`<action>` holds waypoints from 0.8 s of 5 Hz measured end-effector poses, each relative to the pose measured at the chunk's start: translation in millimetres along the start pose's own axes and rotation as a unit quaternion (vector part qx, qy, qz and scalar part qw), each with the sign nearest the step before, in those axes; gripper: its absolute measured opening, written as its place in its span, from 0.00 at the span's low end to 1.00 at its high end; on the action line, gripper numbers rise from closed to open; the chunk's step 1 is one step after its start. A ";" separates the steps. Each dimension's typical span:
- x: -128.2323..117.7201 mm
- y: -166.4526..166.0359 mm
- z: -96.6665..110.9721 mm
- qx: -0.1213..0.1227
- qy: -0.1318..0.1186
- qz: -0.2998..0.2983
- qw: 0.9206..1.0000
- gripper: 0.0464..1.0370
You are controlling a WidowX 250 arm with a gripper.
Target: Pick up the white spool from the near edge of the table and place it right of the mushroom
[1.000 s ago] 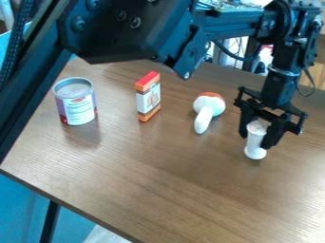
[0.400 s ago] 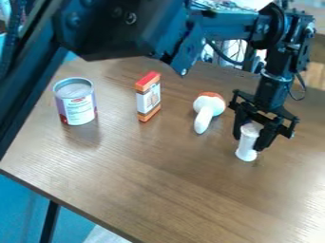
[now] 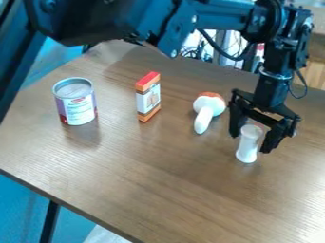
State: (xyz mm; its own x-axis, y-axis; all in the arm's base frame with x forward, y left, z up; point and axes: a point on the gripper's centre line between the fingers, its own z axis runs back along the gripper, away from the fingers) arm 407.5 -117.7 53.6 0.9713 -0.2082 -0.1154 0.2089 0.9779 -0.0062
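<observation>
The black gripper [image 3: 253, 138] hangs low over the right part of the table, open, with one finger on each side of a white, waisted cylinder [image 3: 247, 145]. The cylinder stands nearly upright on the wood, and its round top shows between the fingers. To the left of the gripper lies a white mushroom-like toy [image 3: 206, 110] with an orange-brown patch on its rounded end. Further left stands an orange and white box [image 3: 148, 97]. A can [image 3: 76, 105] with a white, purple and red label and a grey top is at the far left.
The brown wooden table [image 3: 152, 175] has its front edge running down from the left. The dark arm [image 3: 158, 23] crosses above the back of the table from the upper left. Cables and other items are behind the table's back edge.
The gripper has shifted a little left with the white cylinder, and its fingers have since spread apart around it. The arm's upper links have also moved; the mushroom, box and can have stayed put.
</observation>
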 end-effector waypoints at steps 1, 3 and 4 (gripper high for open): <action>-5.5 0.0 0.3 0.000 -0.008 0.005 1.000 0.97; -81.4 -4.3 47.5 0.042 -0.092 0.019 0.995 0.96; -113.8 6.4 53.8 0.074 -0.055 0.034 0.995 0.96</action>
State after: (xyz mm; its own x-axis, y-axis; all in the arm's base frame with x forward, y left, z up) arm 304.4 -88.7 120.1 0.9887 -0.1500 -0.0014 0.1486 0.9783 0.1447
